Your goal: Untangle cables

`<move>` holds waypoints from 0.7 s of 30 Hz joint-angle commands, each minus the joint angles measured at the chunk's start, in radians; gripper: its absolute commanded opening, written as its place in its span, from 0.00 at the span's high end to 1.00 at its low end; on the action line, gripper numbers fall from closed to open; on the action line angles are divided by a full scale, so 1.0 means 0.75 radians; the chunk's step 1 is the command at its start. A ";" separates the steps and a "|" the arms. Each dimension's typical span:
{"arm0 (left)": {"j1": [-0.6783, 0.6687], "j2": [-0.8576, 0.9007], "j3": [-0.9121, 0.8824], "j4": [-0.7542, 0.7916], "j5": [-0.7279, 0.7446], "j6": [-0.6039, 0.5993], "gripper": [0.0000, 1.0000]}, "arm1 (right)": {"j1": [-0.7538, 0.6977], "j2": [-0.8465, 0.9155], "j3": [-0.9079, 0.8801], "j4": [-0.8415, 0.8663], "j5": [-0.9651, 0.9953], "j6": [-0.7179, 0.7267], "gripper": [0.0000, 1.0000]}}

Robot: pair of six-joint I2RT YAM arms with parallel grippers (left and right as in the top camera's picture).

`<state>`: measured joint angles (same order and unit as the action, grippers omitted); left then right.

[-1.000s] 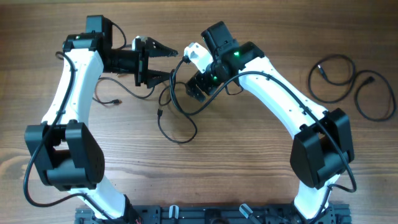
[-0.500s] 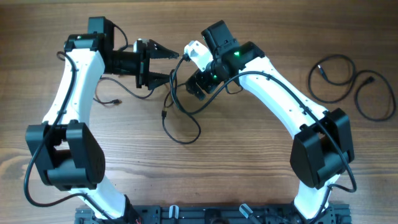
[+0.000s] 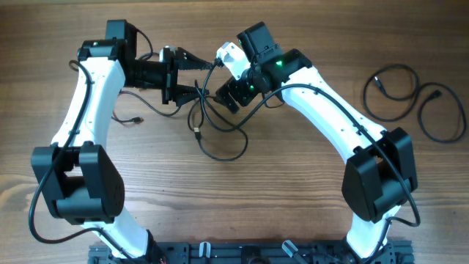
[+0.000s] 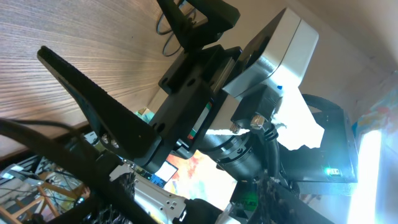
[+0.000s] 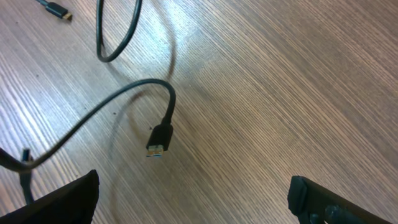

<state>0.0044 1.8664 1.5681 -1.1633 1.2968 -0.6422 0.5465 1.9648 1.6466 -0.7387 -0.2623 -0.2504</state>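
Patience looked the key to separating the cables (image 3: 220, 137), looped over the table (image 3: 293, 191) at its far middle: the left gripper (image 3: 196, 73), jaws part-spread and seemingly hooking one, needed slow lifting, while the right gripper (image 5: 193, 180), spread wide and empty, was free to take the plug (image 5: 159, 140).

you're looking at a wood table (image 3: 242, 198), its grain running from 9 to 3 o'clock overhead, evenly lit with soft shadows. in the left wrist view a bright light (image 4: 375, 162) glares at 3 o'clock, with blurred colourful clutter (image 4: 186, 171) near 6.
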 commanded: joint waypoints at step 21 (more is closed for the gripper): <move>-0.003 0.001 -0.002 0.010 0.031 -0.003 0.94 | -0.001 0.014 -0.022 -0.058 0.153 0.018 0.00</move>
<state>0.0044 1.8664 1.5677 -1.1584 1.3018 -0.6491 0.5465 1.9648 1.6444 -0.7799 -0.1726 -0.2470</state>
